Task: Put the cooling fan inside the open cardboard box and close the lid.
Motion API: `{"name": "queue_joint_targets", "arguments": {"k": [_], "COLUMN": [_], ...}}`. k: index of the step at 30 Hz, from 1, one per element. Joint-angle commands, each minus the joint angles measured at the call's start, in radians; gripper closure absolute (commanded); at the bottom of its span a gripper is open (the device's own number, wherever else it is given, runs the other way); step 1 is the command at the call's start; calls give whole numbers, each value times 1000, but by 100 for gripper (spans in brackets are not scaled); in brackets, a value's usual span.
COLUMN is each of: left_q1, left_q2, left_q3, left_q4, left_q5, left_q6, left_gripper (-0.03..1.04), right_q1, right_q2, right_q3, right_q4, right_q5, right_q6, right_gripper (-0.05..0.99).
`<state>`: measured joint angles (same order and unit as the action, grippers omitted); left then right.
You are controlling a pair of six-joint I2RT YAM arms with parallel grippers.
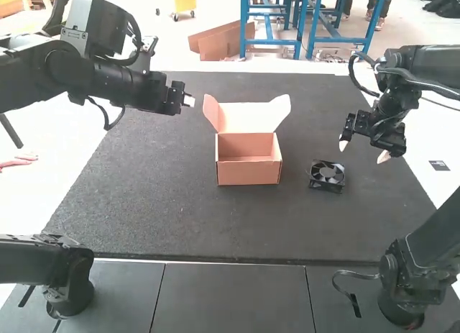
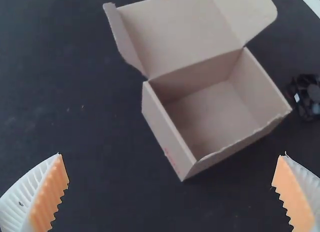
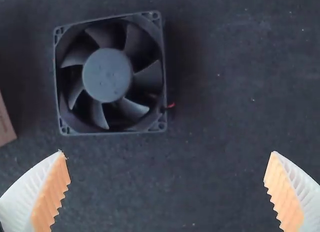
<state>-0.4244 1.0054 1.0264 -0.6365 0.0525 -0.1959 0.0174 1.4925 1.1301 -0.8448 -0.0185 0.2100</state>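
Black mat (image 1: 144, 196), open cardboard box (image 1: 248, 167), fan (image 1: 327, 175) beside

A black square cooling fan (image 3: 109, 74) is seen lying flat on a dark mat (image 3: 240, 66), with blades and round hub facing the camera. A short red wire (image 3: 170, 105) is noted at one corner of its frame. An edge of the cardboard box (image 3: 5, 129) is recorded near the fan. The right gripper (image 3: 167, 154) is held over the mat, its white ribbed, orange-padded fingers (image 3: 47, 192) spread wide and apart from the fan.

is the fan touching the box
Apart. The high view shows a strip of bare black mat between the fan and the box.
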Motion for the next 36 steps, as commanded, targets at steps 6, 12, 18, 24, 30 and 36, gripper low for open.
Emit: {"name": "queue_joint_targets", "arguments": {"k": [6, 12, 18, 24, 30, 36], "left_q1": [6, 3, -4, -7, -7, -7], "left_q2": [15, 16, 15, 15, 15, 15], "left_q3": [26, 26, 35, 37, 35, 38], "left_q4": [-14, -45, -51, -48, -48, -45], "left_q5": [-2, -2, 0, 1, 1, 1], "left_q6": [-8, -4, 16, 16, 15, 15], "left_gripper": [4, 4, 4, 4, 4, 4], "right_q1": [-13, -28, -37, -36, -34, -36], "right_q2": [84, 138, 199, 258, 308, 342], "right_q3": [13, 13, 19, 28, 46, 68], "right_q4": [19, 50, 76, 105, 113, 113], "right_q5": [58, 65, 75, 80, 81, 81], "right_q6": [-66, -78, -83, -83, -81, -81], "right_gripper": [3, 3, 3, 3, 3, 3]}}
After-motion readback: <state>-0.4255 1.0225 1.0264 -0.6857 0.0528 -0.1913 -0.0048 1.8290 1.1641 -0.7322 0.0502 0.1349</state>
